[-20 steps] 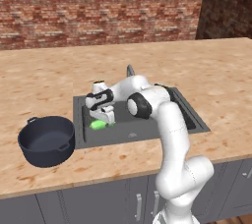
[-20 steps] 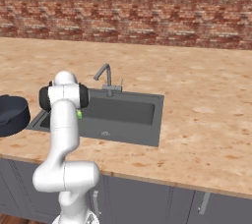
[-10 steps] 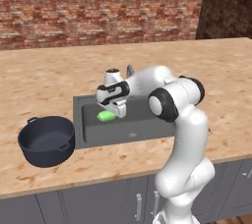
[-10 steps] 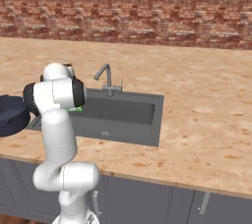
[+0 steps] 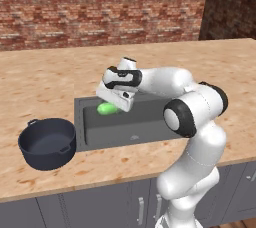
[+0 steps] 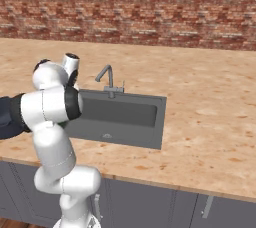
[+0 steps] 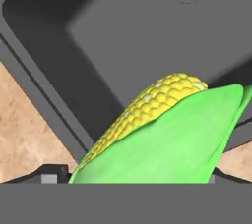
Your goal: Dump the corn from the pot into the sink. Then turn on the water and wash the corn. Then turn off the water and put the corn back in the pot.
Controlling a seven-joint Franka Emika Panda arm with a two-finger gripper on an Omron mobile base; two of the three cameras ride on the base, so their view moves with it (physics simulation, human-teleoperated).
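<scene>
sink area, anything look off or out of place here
Nothing stands out. The corn is whole, close under the gripper above the sink. The pot stands upright on the counter beside it, nothing spilled.

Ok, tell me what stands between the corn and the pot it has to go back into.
Nothing visible does. The corn is at the tool, over the left end of the sink. The pot stands open on the counter, just left of the sink, with only the sink's rim and bare counter between them.
</scene>
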